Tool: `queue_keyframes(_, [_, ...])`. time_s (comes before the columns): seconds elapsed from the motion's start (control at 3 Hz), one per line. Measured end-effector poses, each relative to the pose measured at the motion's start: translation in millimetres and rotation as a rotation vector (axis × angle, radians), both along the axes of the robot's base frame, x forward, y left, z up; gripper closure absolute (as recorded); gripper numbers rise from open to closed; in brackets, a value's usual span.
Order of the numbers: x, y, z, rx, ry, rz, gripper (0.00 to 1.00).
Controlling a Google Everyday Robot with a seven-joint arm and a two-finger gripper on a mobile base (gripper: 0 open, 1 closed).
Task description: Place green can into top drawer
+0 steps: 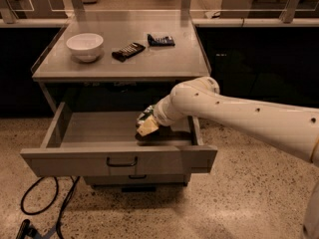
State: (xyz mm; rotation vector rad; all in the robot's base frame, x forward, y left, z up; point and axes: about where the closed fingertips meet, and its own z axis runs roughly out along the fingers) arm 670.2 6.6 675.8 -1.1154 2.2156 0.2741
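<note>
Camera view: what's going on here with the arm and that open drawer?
The robot arm reaches into the open top drawer, its gripper low in the right half. The green can is at the gripper, inside the drawer; whether it is released is unclear. A bowl and two snack bars sit on top.

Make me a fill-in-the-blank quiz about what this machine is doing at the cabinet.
1. The top drawer is pulled ____.
2. The green can and the claw are both down inside the ____.
3. On the tabletop stands a white ____.
4. Near it lie ____ dark snack bars.

Missing words: open; drawer; bowl; two.
</note>
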Motion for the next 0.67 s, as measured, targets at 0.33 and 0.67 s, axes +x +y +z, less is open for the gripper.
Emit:
queue_keyframes(0.33, [9.6,-2.3,-0.3,0.009,-0.013,-0.046,1.00])
queue_keyframes(0.67, [-1.7,6.7,-12.6,0.006,0.027,0.006,1.00])
